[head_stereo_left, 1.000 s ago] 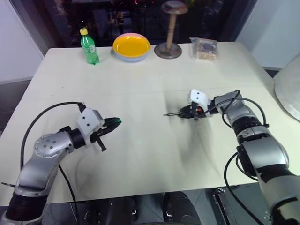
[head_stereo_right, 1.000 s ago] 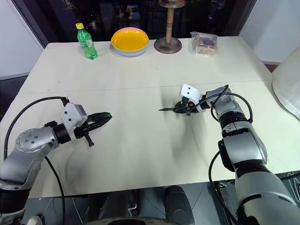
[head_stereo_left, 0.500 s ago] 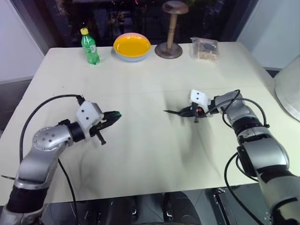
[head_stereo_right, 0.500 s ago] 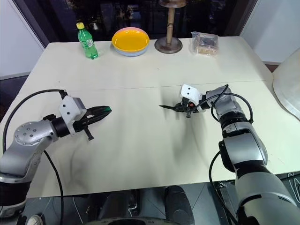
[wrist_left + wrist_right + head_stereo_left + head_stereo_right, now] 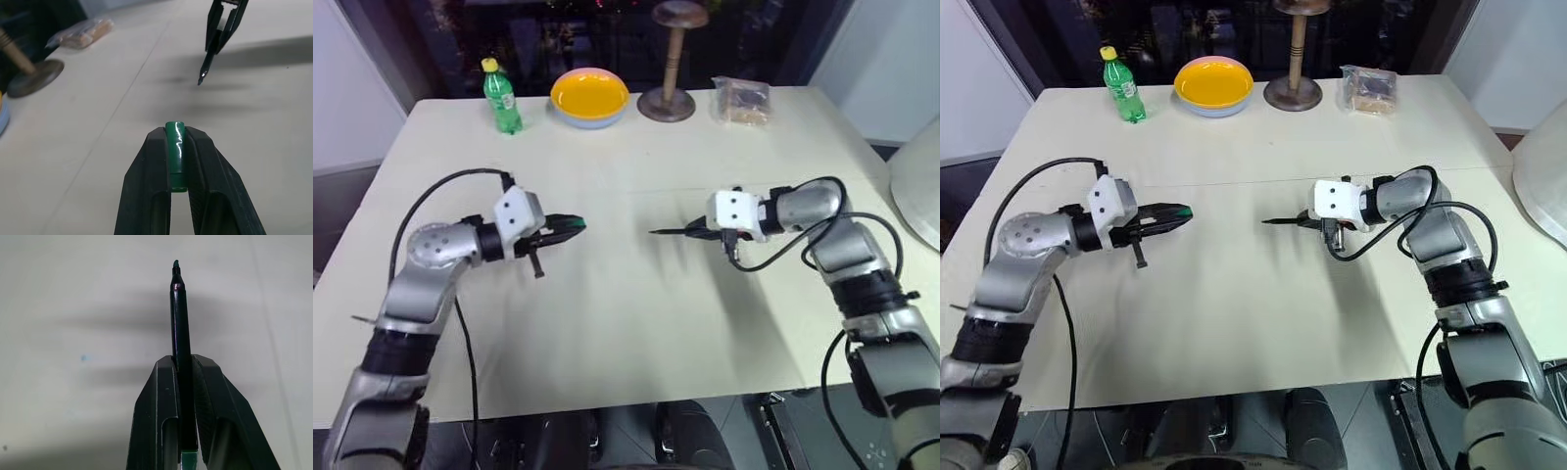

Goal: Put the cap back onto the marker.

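The left tool (image 5: 176,147) is clamped on the cap (image 5: 175,154); the right tool (image 5: 183,374) is clamped on the marker (image 5: 179,333), its tip pointing toward the left tool. Both are lifted above the bench (image 5: 636,323), well apart. Aligning and pushing together is left.

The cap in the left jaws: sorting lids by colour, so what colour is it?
Bright green; the cap shows best in the left wrist view.
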Controlling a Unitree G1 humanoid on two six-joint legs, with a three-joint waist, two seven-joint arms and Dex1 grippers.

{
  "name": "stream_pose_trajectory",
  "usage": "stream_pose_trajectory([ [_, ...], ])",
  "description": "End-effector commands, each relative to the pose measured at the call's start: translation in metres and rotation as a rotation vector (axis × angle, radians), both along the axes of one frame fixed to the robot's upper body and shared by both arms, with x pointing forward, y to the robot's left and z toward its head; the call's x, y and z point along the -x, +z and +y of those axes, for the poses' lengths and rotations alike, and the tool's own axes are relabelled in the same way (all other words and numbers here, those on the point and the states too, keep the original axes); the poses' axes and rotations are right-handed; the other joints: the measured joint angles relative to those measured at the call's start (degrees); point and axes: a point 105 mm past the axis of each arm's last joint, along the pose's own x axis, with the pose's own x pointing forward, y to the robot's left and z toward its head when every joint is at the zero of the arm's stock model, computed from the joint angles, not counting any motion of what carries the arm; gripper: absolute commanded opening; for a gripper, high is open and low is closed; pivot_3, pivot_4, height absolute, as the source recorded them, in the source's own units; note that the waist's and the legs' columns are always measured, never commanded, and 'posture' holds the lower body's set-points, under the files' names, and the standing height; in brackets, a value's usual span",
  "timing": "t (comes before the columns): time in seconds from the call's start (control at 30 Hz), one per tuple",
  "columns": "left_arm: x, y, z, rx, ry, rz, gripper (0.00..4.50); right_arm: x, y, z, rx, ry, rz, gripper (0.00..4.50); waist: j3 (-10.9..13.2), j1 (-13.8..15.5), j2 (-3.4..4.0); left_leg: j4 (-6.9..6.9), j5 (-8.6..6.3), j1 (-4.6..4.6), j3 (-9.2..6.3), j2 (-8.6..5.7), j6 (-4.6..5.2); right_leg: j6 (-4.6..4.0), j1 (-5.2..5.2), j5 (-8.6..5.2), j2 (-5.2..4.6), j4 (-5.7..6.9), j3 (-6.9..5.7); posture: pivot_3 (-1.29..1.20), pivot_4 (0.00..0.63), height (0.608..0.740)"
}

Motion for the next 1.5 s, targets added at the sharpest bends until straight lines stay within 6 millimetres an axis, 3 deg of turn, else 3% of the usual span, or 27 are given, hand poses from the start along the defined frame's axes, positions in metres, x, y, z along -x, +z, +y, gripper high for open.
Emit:
stream_pose_trajectory([
  [0.03, -0.008, 0.01, -0.009, -0.01, -0.066, -0.078, 0.0, 0.009, 0.02, 0.014, -0.023, 0.011, -0.075, 0.04, 0.0, 0.1, 0.0, 0.01, 0.0, 0.0, 0.01, 0.0, 0.0, 0.0, 0.0, 0.0, 0.01, 0.0, 0.0, 0.0, 0.15, 0.74],
  [0.27, -0.016, 0.013, -0.022, -0.015, -0.164, -0.11, 0.0, 0.016, 0.024, 0.032, -0.042, 0.011, -0.095, 0.04, 0.0, 0.1, -0.01, 0.04, -0.01, -0.02, 0.05, 0.0, 0.04, 0.02, -0.01, 0.0, 0.03, 0.0, 0.0, 0.0, 0.15, 0.74],
  [0.6, -0.009, -0.005, -0.024, -0.084, -0.264, -0.075, 0.0, 0.02, 0.032, 0.044, -0.077, 0.03, -0.098, 0.04, 0.0, 0.1, -0.01, 0.05, -0.02, -0.03, 0.07, 0.01, 0.06, 0.02, -0.02, 0.0, 0.05, 0.0, 0.0, 0.0, 0.15, 0.74],
  [1.0, -0.01, -0.011, -0.022, -0.104, -0.255, -0.063, 0.0, 0.025, 0.038, 0.053, -0.109, 0.06, -0.071, 0.04, 0.0, 0.0, -0.01, 0.06, -0.04, -0.04, 0.05, 0.01, 0.1, 0.03, -0.02, 0.0, 0.05, 0.0, 0.0, 0.0, 0.15, 0.74],
  [1.5, -0.011, -0.006, -0.023, -0.092, -0.248, -0.073, 0.0, 0.027, 0.031, 0.057, -0.101, 0.071, -0.052, 0.04, 0.0, 0.0, -0.01, 0.06, -0.04, -0.04, 0.05, 0.01, 0.11, 0.03, -0.03, 0.0, 0.05, 0.0, 0.0, 0.0, 0.15, 0.74],
])
